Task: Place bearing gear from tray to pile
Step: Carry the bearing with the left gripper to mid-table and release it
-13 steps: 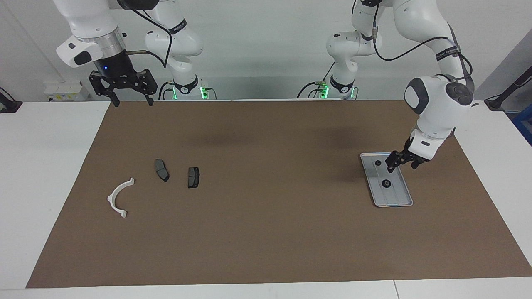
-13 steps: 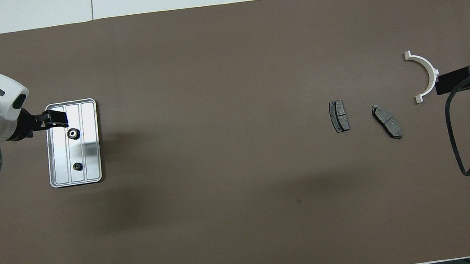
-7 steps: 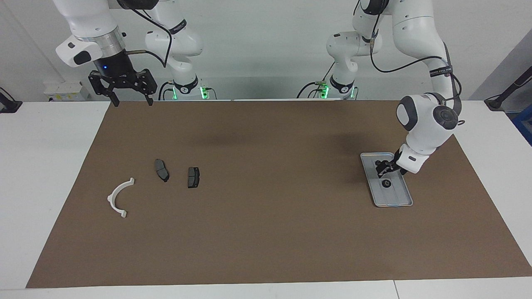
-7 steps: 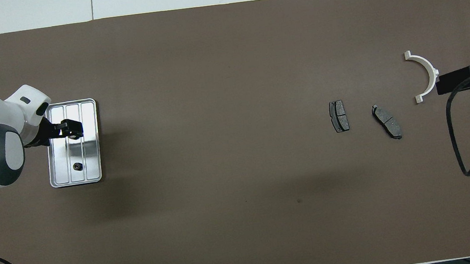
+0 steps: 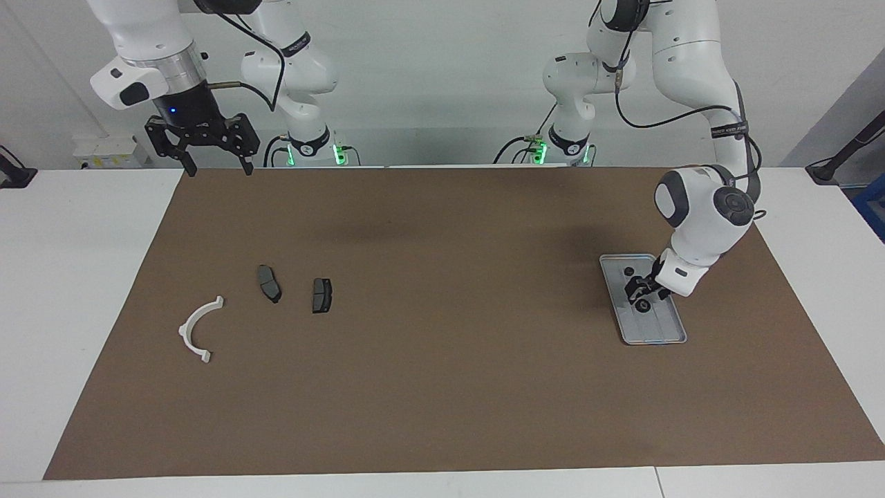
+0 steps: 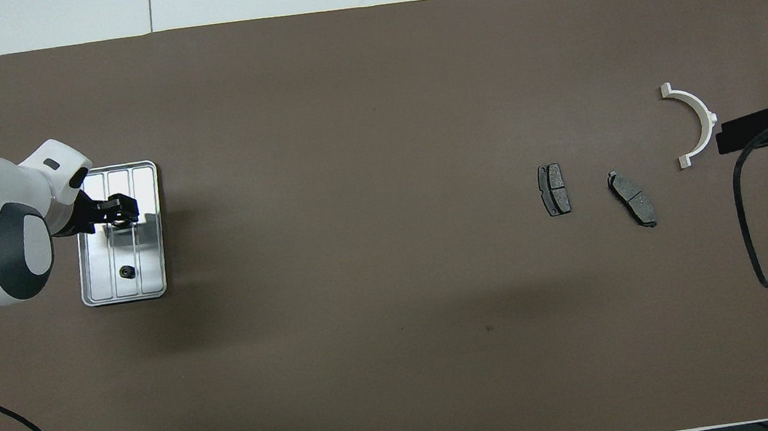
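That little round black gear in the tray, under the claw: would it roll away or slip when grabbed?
The gear looks small, round and hard, so it might slip between the left gripper fingers. Lying flat on the ribbed metal tray, it probably slides rather than rolls.

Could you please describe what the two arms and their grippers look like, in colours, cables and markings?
Both arms are glossy white with rounded joints and dark grey round caps, black bands and black cables; green lights glow at their bases. The right gripper is black with splayed links, below a silver ring and a blue light. The left gripper is black too, on a white wrist.
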